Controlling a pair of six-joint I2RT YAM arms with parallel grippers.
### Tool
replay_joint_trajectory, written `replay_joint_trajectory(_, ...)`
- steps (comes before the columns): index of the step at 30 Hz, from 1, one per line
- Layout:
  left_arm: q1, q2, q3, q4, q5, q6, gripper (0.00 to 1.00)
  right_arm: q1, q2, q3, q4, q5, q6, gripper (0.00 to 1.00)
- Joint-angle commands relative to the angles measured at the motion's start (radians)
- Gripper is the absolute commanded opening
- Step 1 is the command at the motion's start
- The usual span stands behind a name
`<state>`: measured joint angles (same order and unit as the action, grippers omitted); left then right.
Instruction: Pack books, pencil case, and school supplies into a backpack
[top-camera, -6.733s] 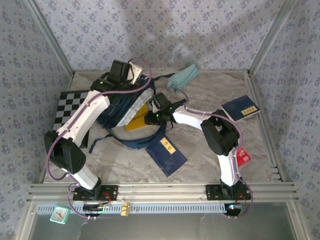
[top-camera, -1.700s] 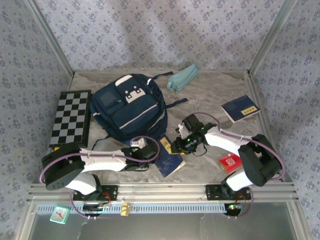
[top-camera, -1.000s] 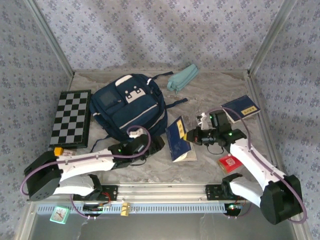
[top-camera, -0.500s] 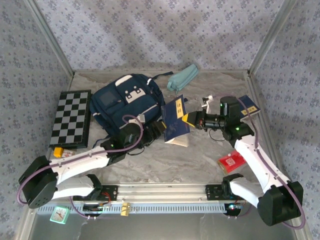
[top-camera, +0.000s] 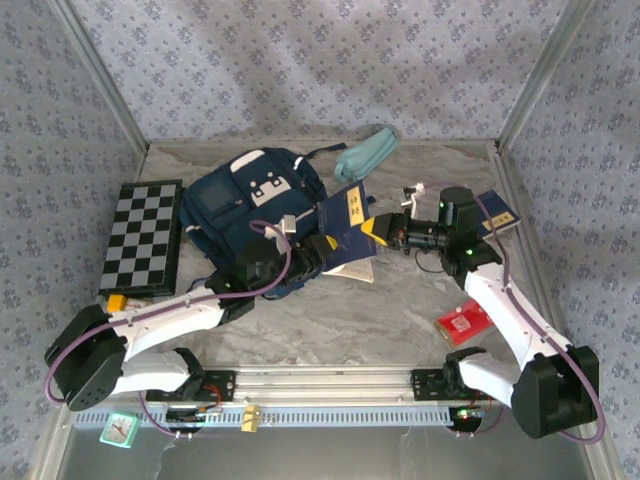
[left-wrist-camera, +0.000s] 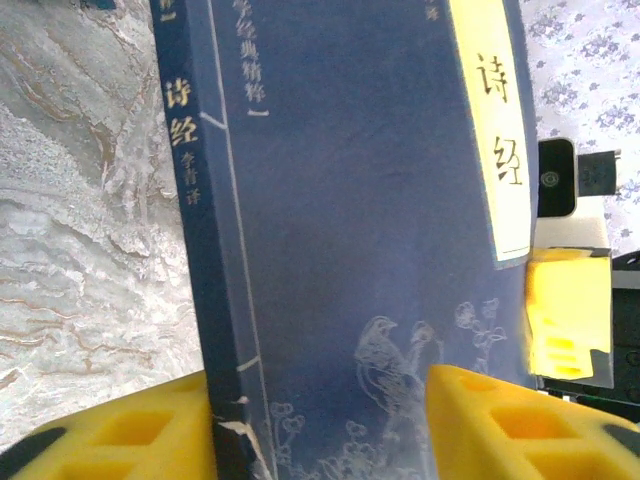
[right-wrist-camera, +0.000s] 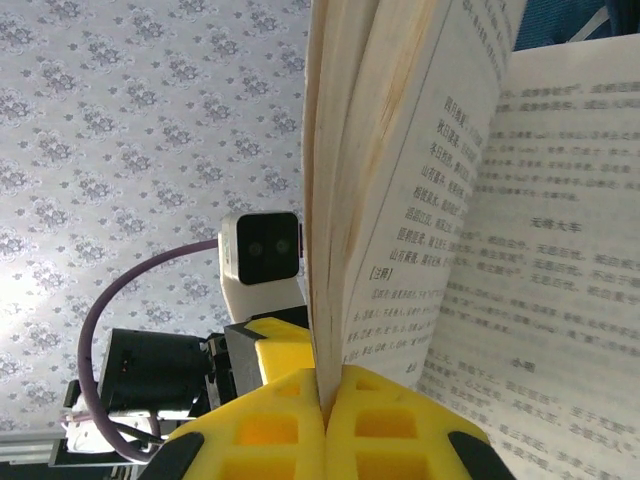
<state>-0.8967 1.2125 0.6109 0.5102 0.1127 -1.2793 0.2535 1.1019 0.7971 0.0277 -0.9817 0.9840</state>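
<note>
We see a blue book (top-camera: 348, 222) held up off the table (top-camera: 330, 330), in the middle, just right of the backpack (top-camera: 235, 215). It stands tilted, with its near edge hanging open so that pale pages show.

The right gripper (top-camera: 378, 228) comes in from the right. In the right wrist view its yellow fingers (right-wrist-camera: 270, 430) are pressed together on a thin slice of the book (right-wrist-camera: 400, 150), and the printed pages fan out beside them. So this gripper (right-wrist-camera: 325, 400) is pinching the book.

The left gripper (top-camera: 318, 250) reaches in from the near left, next to the near right corner of the backpack. In the left wrist view its two yellow fingers (left-wrist-camera: 120, 430) stand spread apart. The book's blue cover (left-wrist-camera: 350, 250) faces us past the gap between them. We cannot tell if these fingers touch the book. At the book's right edge we see a yellow finger of the right gripper (left-wrist-camera: 565, 320).

The backpack lies flat at the far left of the table, front patches up. The pencil case (top-camera: 365, 155) lies at the far edge, right of the backpack. The other book (top-camera: 500, 210) lies far right, partly behind the right arm. The red packet (top-camera: 462, 322) lies near right. The board (top-camera: 145, 235) lies left of the backpack.
</note>
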Motion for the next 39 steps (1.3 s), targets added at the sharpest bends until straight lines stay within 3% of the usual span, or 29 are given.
replay_joint_trajectory(1,-0.003,-0.007,0.039,0.114,0.034,0.000,0.44,0.000,0.010,-0.026,-0.009,-0.033,-0.036,0.00)
replay_joint_trajectory(5,-0.005,0.002,0.018,0.199,0.032,-0.034,0.37,-0.017,0.023,-0.049,-0.024,-0.029,-0.041,0.00)
replay_joint_trajectory(14,-0.004,0.013,0.036,0.173,0.038,-0.030,0.10,-0.026,0.041,-0.069,-0.016,-0.029,-0.044,0.02)
replay_joint_trajectory(17,-0.004,0.015,0.052,0.160,0.038,-0.021,0.03,-0.035,0.038,-0.067,-0.081,-0.024,-0.088,0.27)
replay_joint_trajectory(21,-0.004,0.020,0.069,0.198,0.043,-0.035,0.00,-0.058,0.029,-0.096,-0.077,-0.017,-0.067,0.73)
replay_joint_trajectory(24,-0.007,0.035,0.090,0.197,0.048,-0.031,0.00,-0.036,0.053,-0.083,-0.028,-0.061,-0.034,0.89)
replay_joint_trajectory(30,-0.003,0.049,0.097,0.133,0.021,0.010,0.00,-0.001,0.036,-0.076,0.166,-0.102,0.132,0.86)
replay_joint_trajectory(34,0.012,0.025,0.082,0.047,-0.011,0.042,0.00,-0.020,-0.027,-0.070,0.138,-0.089,0.123,0.72)
replay_joint_trajectory(39,0.011,0.024,0.075,0.025,-0.014,0.050,0.00,-0.018,-0.029,-0.043,0.039,-0.071,0.043,0.45)
